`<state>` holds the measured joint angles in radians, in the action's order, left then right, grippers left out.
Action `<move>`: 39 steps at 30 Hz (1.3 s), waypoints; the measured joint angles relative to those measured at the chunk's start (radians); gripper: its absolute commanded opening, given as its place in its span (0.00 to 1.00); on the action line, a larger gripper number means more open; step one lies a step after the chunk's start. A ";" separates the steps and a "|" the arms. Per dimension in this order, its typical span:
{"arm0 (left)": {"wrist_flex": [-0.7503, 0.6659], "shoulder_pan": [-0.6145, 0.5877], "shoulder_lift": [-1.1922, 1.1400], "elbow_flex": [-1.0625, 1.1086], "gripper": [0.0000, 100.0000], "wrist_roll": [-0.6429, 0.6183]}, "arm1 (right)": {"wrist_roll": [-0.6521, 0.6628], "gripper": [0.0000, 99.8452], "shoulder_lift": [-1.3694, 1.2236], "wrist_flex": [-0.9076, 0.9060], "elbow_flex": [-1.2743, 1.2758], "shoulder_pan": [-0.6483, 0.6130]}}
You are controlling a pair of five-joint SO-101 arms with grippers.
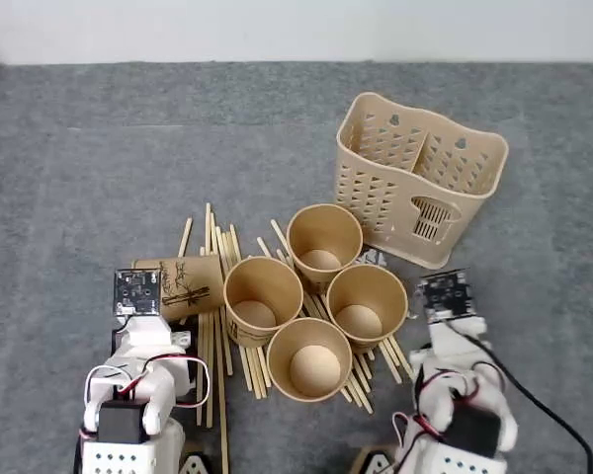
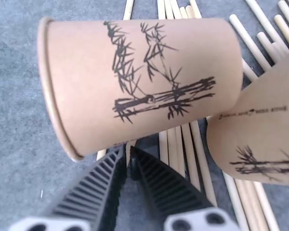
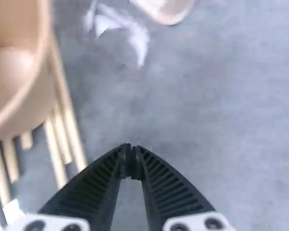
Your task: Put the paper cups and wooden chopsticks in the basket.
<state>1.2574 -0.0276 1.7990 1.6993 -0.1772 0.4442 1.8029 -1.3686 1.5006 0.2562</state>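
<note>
- My left pincer [image 2: 130,166] is closed on nothing. Its tips sit just beside the rim of the tipped cup [image 2: 139,82], which lies on its side across the chopsticks [image 1: 212,259].
- My right pincer [image 3: 131,161] is also closed and empty. It hangs over bare tabletop [image 1: 79,158], beside the nearest of the upright cups [image 1: 366,304].
- Four upright cups stand clustered on the spread of chopsticks. The basket [image 1: 415,178] is upright beyond them, near the farthest cup and with nothing visible in it.
- I think the tipped cup could roll if I nudge it with shut tips, since it rests on round sticks, so I'd have to open first.
- The paper wall looks thin. Squeezing mid-body would likely crush it, while a pinch at the rim might let it slip.
- Dragging any chopstick could topple the cups, because they stand on the sticks.
- The sticks lie flat and crowded. I may catch several at once, or none, and scatter them.
- The basket looks light and openwork. A cup pushed against its rim could tip it or slide it away.
</note>
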 measured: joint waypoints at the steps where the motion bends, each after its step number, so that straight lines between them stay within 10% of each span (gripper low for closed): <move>1: 0.000 0.000 0.000 0.000 0.01 0.000 | -0.014 0.01 0.000 0.000 -0.029 0.018; 11: 0.000 0.000 0.000 0.000 0.01 0.000 | -0.241 0.01 -0.038 -0.020 -0.456 0.034; 21: 0.000 0.000 0.000 0.000 0.01 0.000 | -0.446 0.06 -0.582 -0.304 -0.890 -0.241; 39: 0.000 0.000 0.000 0.000 0.01 0.000 | -0.718 0.20 -0.815 -0.157 -0.760 -0.532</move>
<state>1.2574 -0.0276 1.7990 1.6993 -0.1772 -0.2739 0.9881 -1.5251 0.7411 -0.2762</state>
